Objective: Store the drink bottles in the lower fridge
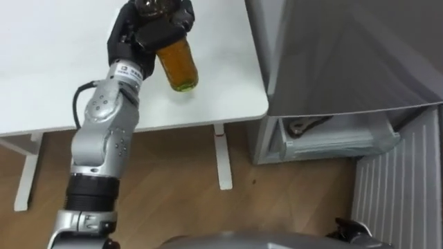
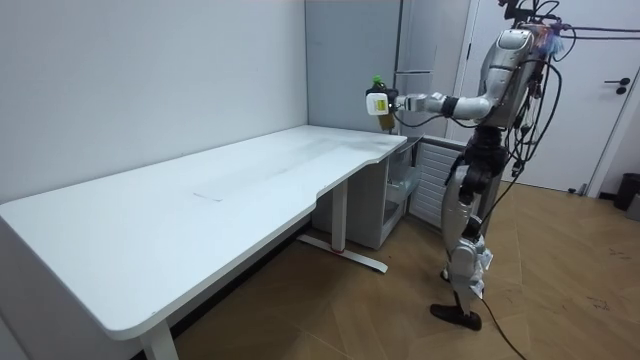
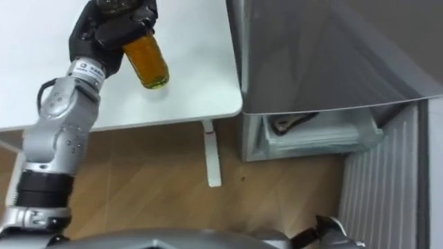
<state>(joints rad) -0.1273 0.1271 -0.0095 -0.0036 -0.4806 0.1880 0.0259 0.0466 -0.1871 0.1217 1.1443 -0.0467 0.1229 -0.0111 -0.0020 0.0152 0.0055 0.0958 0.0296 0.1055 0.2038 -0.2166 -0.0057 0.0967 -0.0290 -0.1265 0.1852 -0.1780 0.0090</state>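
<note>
Bottle (image 1: pixel 178 63) sits in the left hand (image 1: pixel 138 31), fingers curled round its upper half, roughly upright (base hanging clear above the table (image 1: pixel 55 69)). The open lower fridge (image 1: pixel 332 142) lies to its right and well below.

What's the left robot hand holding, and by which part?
Left robot hand holds an amber drink bottle, gripped round its upper part; the base hangs free above the white table.
</note>
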